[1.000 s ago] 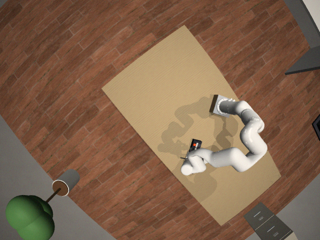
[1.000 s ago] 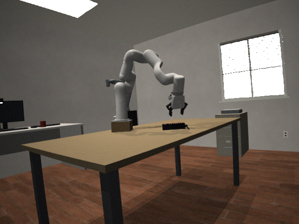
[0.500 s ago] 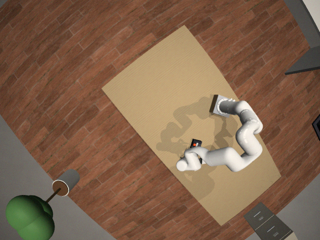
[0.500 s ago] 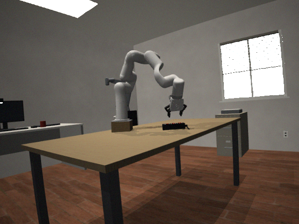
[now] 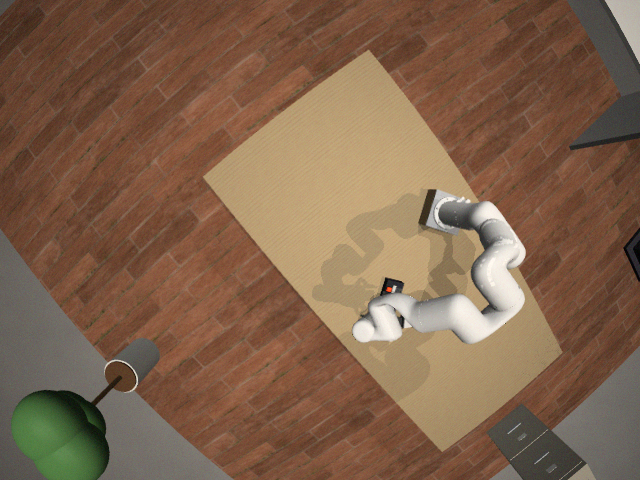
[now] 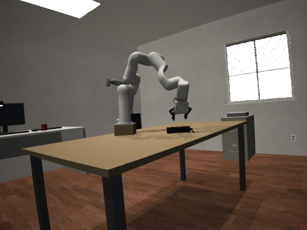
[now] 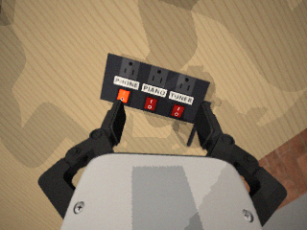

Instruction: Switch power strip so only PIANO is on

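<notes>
Three switches sit on the strip, which lies flat on the bench directly below your jaws; you see them spread wide and holding nothing. The strip's long axis runs across the wrist view, parallel to the line between the fingers. PHONE glows bright beside the left finger; PIANO and TUNER look dark. You likely need PHONE off and PIANO on, one switch along.

Smooth, shiny white on the arm. Matt black plastic on the power strip. Pale wood with fine lines on the table. Reddish wood planks on the floor.
</notes>
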